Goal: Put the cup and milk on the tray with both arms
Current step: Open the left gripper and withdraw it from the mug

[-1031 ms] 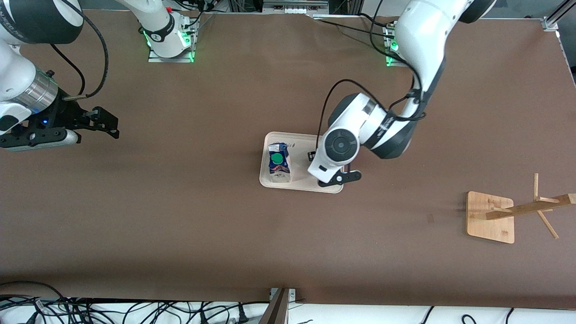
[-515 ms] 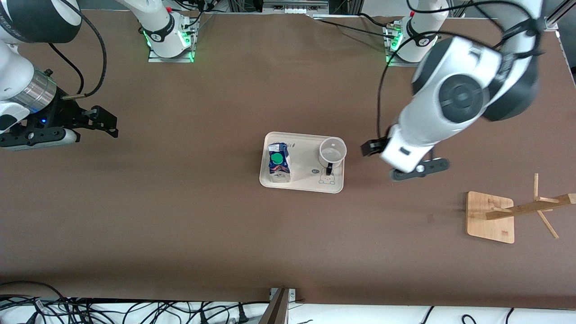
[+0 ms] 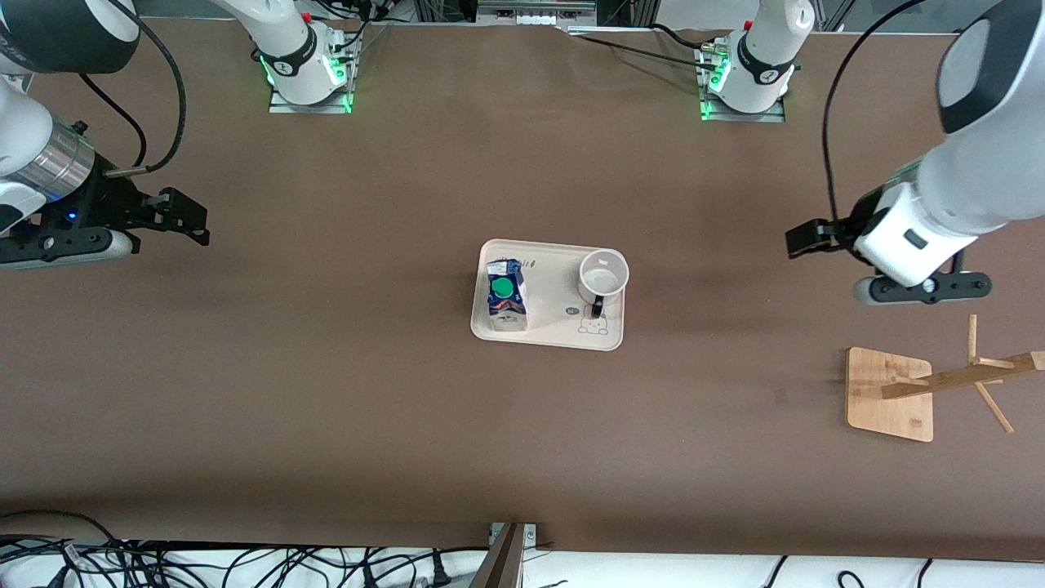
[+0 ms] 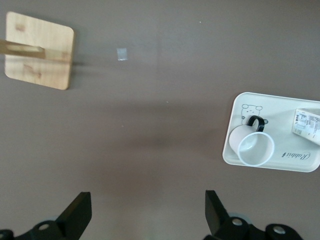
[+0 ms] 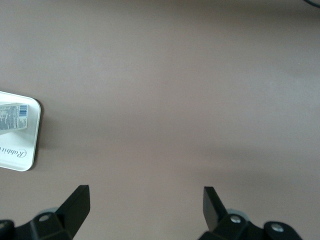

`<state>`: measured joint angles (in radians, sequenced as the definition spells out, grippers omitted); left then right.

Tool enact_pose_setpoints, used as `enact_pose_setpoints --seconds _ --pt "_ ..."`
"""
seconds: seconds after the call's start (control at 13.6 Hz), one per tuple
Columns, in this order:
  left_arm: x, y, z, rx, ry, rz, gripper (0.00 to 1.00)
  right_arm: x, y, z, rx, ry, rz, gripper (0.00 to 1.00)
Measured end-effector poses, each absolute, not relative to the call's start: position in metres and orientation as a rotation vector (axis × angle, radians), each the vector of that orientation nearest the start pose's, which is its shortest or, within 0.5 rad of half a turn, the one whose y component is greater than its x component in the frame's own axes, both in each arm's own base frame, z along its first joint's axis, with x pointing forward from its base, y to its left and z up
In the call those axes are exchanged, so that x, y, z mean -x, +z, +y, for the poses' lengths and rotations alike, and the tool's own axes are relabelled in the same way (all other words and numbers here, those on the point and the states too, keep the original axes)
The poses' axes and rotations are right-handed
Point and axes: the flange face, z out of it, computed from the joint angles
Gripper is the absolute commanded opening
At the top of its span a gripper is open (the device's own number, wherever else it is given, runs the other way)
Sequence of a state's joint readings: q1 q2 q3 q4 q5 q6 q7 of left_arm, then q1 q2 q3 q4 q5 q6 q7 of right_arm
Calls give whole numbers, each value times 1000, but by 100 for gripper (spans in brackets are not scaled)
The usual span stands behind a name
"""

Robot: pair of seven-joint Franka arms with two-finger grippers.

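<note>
- The cup [image 3: 603,276] and the milk [image 3: 505,296] stand on the tray [image 3: 545,333], in the frame's centre.
- The left gripper [image 4: 145,215], at the frame's right edge, is empty with fingers spread.
- The right gripper [image 5: 145,212], at the frame's left edge, is also empty with fingers spread.

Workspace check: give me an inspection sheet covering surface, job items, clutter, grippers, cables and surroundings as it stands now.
Surface: brown table, with a small pale patch near the rack.
Job's things: cup and milk both upright on the tray, apart, cup toward the left arm's end.
Clutter: wooden rack near the left arm's end.
Grippers: left gripper open, empty, over bare table between tray and rack; right gripper open, empty, over bare table at the right arm's end.
Cables: black cables along the table edge nearest the front camera.
Surroundings: green lights at both arm bases.
</note>
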<state>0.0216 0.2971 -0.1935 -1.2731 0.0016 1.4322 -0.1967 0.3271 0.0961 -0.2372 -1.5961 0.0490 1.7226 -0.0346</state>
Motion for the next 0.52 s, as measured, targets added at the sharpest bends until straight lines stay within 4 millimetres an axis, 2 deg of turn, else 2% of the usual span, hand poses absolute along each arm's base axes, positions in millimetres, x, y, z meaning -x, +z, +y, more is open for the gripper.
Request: enact_pose_setpoints --seconds 0.15,0.29,0.52 --pt "-620 590 -54 3172 138 93 100 -590 572 64 3115 -41 -190 100" --pt "-612 595 -26 3155 -23 175 100 -588 569 64 3117 -2 -194 100" --pt "-577 593 -14 3132 -106 193 100 -584 566 64 3118 53 -195 100"
